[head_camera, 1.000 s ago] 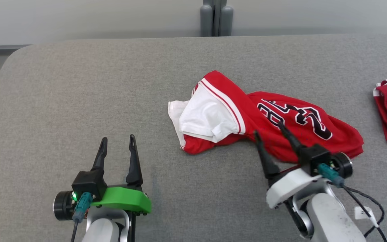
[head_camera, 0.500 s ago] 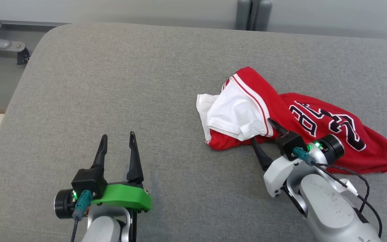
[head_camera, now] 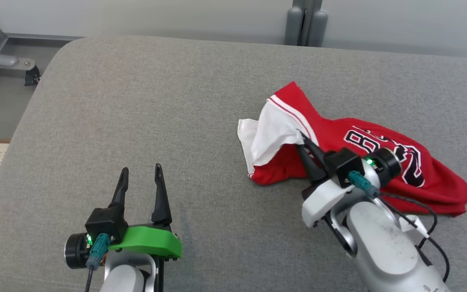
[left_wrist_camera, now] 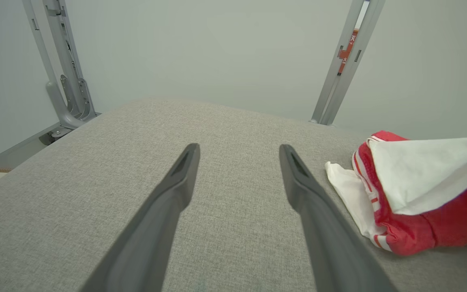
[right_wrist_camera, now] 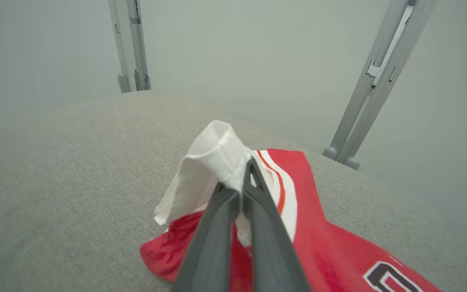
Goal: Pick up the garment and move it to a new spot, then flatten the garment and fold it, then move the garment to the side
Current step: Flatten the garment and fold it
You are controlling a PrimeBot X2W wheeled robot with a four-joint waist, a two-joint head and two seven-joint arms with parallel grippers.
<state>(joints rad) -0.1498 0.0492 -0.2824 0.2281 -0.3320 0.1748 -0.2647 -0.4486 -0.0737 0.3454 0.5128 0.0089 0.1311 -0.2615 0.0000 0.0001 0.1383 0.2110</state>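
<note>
I'm watching my right gripper pinching the white flap of the red garment, which is lying crumpled on the grey surface, right side; my left gripper is hovering spread wide, well apart.

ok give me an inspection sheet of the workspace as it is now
surface: grey fabric table, no stains seen
job's things: red garment with a white lining, crumpled, right of centre
clutter: nothing seen
grippers: left gripper open, nothing between its fingers; right gripper shut on the garment's white fabric, which is peaked up at the pinch
cables: black cable loops from the right wrist across the garment's near edge
surroundings: pale wall; grey posts behind the table; metal frame foot on the floor, far left
</note>
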